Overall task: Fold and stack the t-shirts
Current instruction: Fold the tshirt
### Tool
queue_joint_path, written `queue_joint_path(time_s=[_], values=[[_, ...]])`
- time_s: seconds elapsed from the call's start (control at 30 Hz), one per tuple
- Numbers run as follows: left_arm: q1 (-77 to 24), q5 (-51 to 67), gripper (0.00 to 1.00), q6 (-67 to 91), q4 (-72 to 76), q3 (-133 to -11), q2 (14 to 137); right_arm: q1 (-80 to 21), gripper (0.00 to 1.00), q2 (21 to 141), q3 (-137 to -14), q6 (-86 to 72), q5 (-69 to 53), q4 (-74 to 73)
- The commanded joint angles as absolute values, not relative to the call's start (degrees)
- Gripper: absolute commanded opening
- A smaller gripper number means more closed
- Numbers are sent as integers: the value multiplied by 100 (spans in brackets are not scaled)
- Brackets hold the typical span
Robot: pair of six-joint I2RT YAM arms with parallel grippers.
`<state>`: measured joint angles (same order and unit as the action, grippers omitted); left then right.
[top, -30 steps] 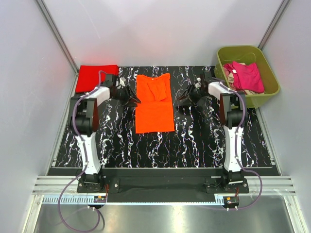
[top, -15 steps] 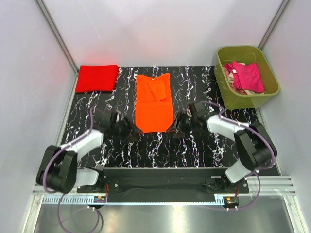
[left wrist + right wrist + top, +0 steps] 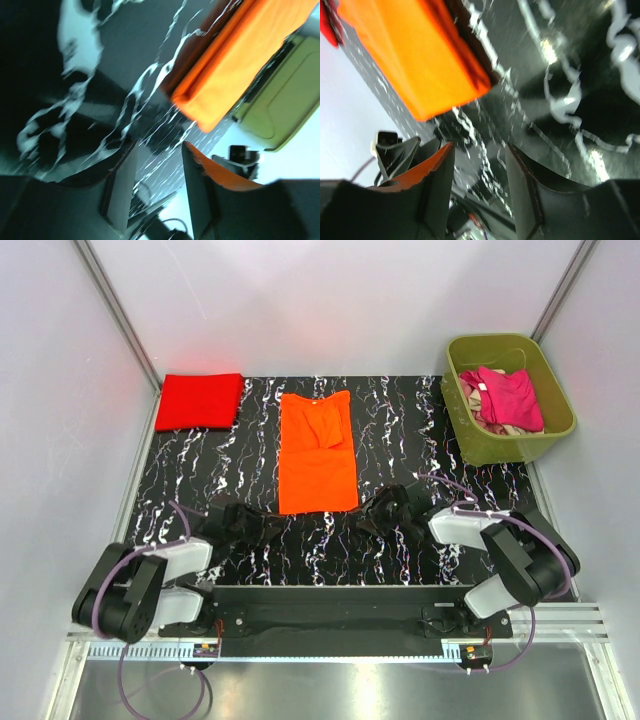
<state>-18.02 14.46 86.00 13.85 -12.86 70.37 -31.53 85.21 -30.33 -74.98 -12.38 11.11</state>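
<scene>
An orange t-shirt (image 3: 318,452) lies folded lengthwise in a narrow strip at the middle of the black marbled table (image 3: 420,455). A folded red t-shirt (image 3: 199,400) lies at the far left corner. My left gripper (image 3: 272,531) is open and empty, low over the table just below the orange shirt's near left corner (image 3: 210,107). My right gripper (image 3: 366,521) is open and empty, low by the shirt's near right corner (image 3: 445,95). Neither touches the cloth.
An olive green bin (image 3: 512,395) at the far right holds a pink t-shirt (image 3: 510,397) and other crumpled clothes. White walls close in the table on three sides. Both arms lie folded low near the table's front edge.
Both arms have swept from the shirt's far end down its sides to its near corners, ending low over the table. The orange shirt has not moved.
</scene>
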Motion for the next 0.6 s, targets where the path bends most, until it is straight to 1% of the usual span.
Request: queue_joint_path(time_s=[0.0,0.23,0.43,0.57], values=[[-1819,1046,46,9078,2039,-1397,7487,-3208,51,8770,-3067,-7892,-704,1574],[-1819,501,43,9307,1662,-1512,7532,-3208,46,9158,-3305,-8042,-651,1302],[-1784,606,41,9483,2126,-1441,8032,-3208,48,9263,-3559,-8007,-554,1099],[-1784,677,41,9457,2109,-1485,8244,-3208,50,9360,-3682,-7998,-536,993]])
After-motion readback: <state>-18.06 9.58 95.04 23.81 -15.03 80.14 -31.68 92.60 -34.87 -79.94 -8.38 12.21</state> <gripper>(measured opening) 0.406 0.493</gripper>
